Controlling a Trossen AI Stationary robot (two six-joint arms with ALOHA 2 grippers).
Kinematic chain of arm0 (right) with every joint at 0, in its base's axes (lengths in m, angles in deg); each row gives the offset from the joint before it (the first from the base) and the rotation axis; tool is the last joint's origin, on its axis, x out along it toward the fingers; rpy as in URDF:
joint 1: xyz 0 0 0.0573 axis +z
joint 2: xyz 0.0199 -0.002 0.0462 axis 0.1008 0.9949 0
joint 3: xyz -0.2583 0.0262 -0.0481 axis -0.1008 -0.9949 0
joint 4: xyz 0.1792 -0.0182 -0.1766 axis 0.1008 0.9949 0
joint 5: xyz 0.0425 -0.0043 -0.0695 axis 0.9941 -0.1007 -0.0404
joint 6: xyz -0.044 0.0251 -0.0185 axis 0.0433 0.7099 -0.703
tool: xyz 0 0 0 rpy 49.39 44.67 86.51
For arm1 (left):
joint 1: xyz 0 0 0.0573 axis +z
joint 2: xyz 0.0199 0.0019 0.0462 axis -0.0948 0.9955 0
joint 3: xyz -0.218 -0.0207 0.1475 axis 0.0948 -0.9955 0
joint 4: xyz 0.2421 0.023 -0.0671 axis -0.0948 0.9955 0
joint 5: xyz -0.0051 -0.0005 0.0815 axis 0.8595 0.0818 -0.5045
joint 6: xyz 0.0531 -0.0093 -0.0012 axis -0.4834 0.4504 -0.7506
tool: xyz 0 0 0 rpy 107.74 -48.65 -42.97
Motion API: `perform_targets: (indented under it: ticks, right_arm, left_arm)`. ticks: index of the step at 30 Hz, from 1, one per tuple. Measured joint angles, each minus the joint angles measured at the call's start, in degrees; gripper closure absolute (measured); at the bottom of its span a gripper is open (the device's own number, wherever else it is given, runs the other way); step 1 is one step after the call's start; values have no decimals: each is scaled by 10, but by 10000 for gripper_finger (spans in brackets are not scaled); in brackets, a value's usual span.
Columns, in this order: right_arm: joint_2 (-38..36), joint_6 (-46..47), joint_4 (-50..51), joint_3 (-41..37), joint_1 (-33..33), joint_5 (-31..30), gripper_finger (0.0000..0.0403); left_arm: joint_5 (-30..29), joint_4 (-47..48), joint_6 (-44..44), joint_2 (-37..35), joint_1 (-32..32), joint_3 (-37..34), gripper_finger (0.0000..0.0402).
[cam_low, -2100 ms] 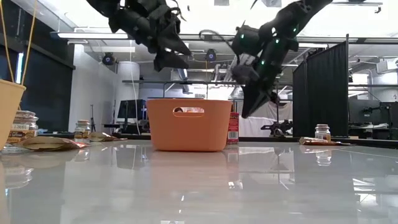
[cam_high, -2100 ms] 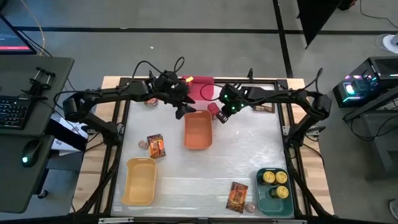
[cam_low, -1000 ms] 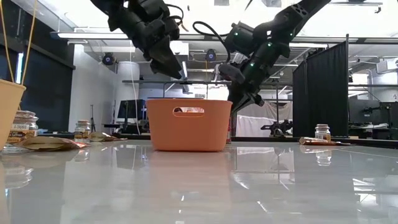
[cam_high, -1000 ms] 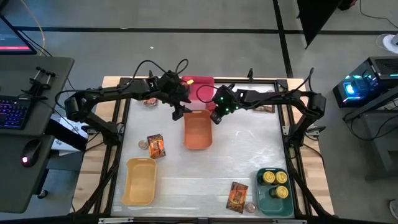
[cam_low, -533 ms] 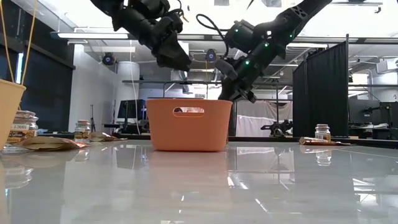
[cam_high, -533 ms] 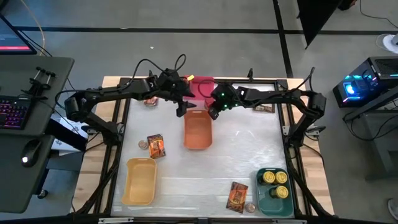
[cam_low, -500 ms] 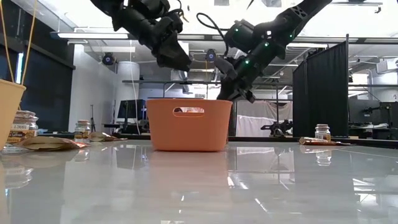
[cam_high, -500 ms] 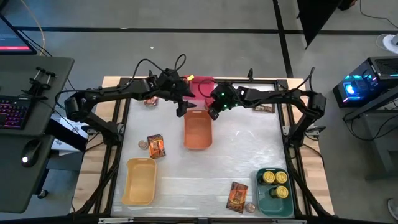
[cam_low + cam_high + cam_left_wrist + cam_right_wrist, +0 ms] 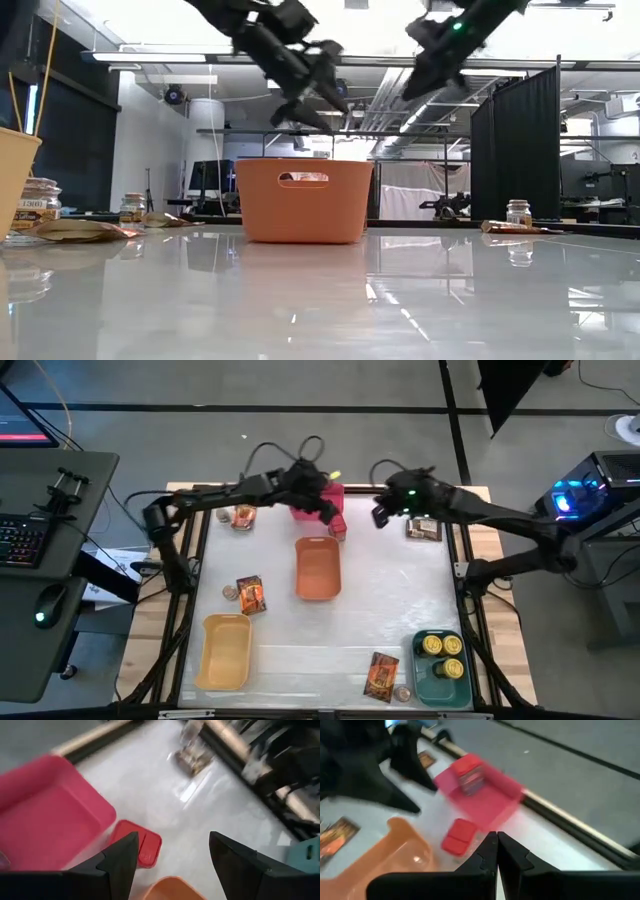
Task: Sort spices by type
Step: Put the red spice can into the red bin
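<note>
High view, table: pale tabletop in a wooden frame, both arms reaching over its far edge.
Left gripper: above the far middle of the table, over the pink bin's near side; fingers spread apart with nothing between them.
Right gripper: raised over the far edge, right of the pink bin; fingers pressed together, nothing in them.
Pink bin: at the far edge, 1 red box standing inside it, seen in the right wrist view.
Loose red box: standing upright on the table just beside the pink bin, between it and the orange bin.
Orange bin: centre of the table, near the far side; empty.
Yellow bin: near left part of the table.
Teal bin: near right corner, holding 3 yellow-topped tins.
Printed packets: 1 left of the orange bin, 1 just left of the teal bin, 1 at the far right below the right arm.
Pale-lidded jars: 1 at the far left under the left arm, 1 just beside the left packet, 1 by the near packet.
</note>
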Motion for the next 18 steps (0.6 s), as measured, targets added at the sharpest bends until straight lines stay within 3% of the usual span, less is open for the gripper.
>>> perform_targets:
  ticks: [4, 9, 12, 15, 18]
  right_arm:
    - [-47, 16, 37, 0, -18, -9, 403]
    - [-66, 15, 76, 0, -20, -8, 403]
    - [-66, 13, 91, 0, -20, -8, 403]
    - [-66, 11, 101, 0, -19, -6, 403]
    - [-65, 11, 101, 0, -19, -6, 403]
  left_arm:
    - [10, 77, 9, 78, -4, 112, 174]
    - [16, 84, -105, 125, -24, 169, 188]
    - [10, 93, -146, 135, -34, 174, 247]
    - [9, 117, -166, 150, -32, 174, 358]
    - [-6, 120, -179, 168, -31, 174, 387]
